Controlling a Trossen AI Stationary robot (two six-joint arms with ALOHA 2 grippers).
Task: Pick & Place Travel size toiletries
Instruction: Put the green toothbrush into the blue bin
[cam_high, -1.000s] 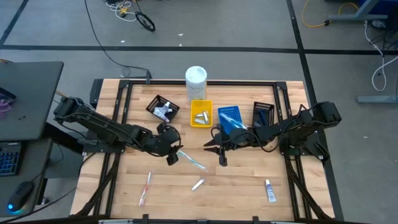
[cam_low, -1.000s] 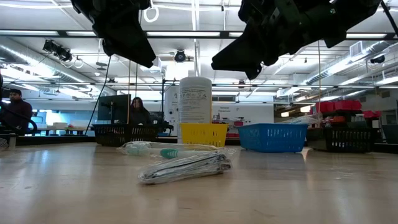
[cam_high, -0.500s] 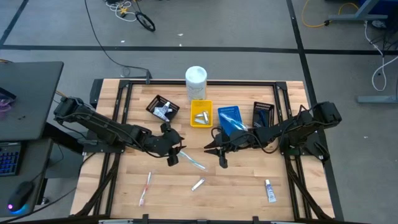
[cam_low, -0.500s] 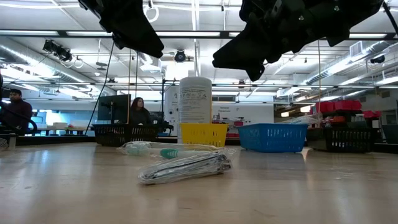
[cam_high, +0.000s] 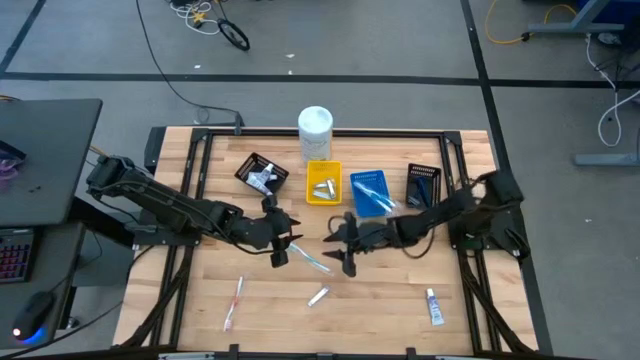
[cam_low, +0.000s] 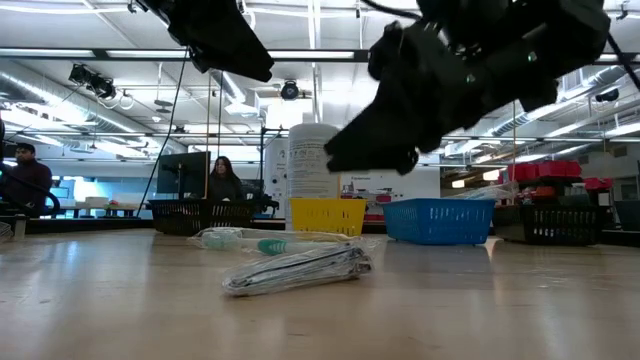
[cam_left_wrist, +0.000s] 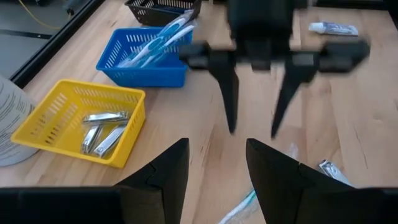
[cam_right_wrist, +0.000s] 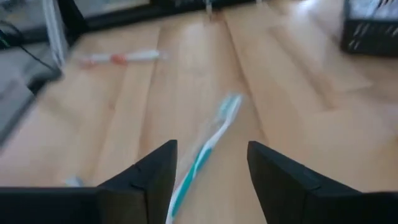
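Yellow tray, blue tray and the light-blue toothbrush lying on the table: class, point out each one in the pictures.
yellow tray (cam_left_wrist: 46, 118), left wrist view, its near rim.
blue tray (cam_high: 357, 203), high view, bare floor at its near-left corner.
light-blue toothbrush (cam_right_wrist: 208, 146), right wrist view, mid-handle.

Pale planked wooden tabletop (cam_high: 380, 290), smooth, faint sheen. Yellow plastic lattice tray (cam_left_wrist: 56, 118) holding shiny metallic sachets (cam_left_wrist: 102, 127). Blue plastic mesh basket (cam_left_wrist: 134, 59). Teal-white plastic toothbrush (cam_right_wrist: 208, 146), glossy clear wrap.

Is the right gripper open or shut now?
Open: the right gripper has both fingers spread, with the light-blue toothbrush lying on the table between them.
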